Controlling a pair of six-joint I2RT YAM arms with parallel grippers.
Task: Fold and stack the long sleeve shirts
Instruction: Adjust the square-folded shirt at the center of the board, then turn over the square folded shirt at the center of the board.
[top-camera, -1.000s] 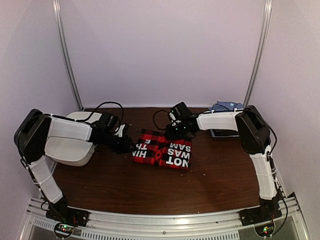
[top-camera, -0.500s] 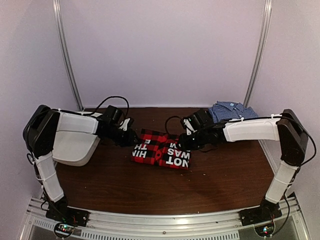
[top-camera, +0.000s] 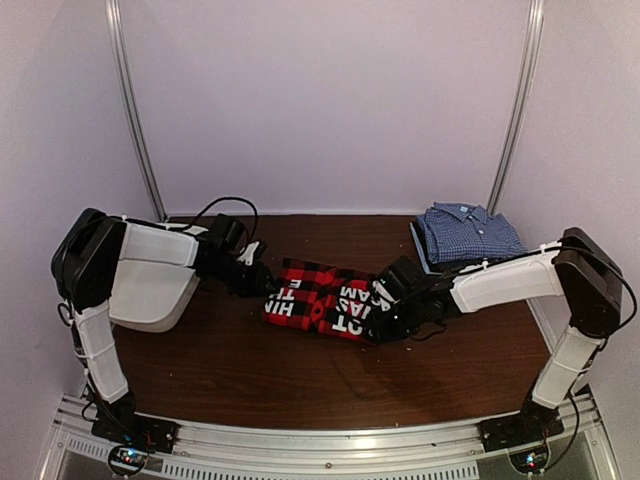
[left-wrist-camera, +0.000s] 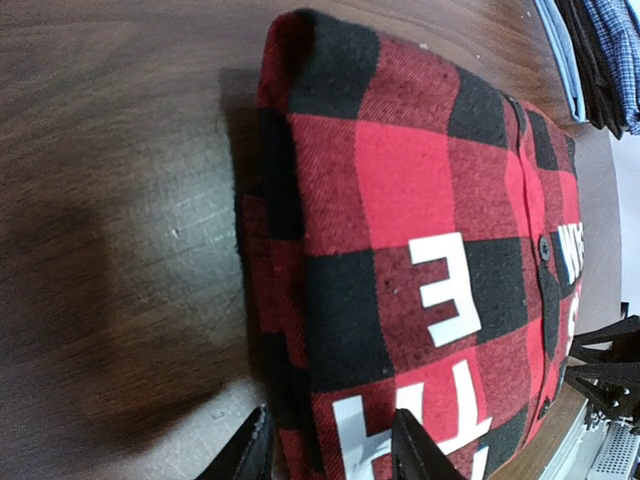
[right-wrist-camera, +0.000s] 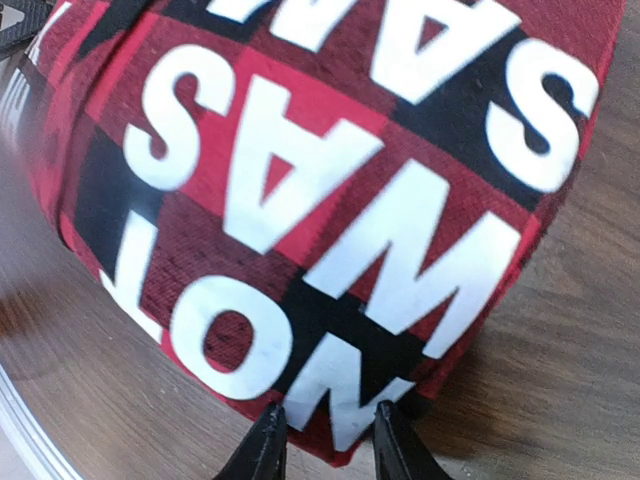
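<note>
several shirts lie on the brown bench (top-camera: 250, 370), with a white tub (top-camera: 150, 302) at its left end under my left arm. the red plaid shirt (top-camera: 310, 295) lies folded mid-bench, white letters up. the blue check shirt (top-camera: 470, 232) sits folded at the far right corner, well apart. my left pincer (left-wrist-camera: 330, 445) is drawn narrow on the plaid's left edge, cloth between its fingers. my right pincer (right-wrist-camera: 322, 440) is likewise nipped on the near right corner.
</note>
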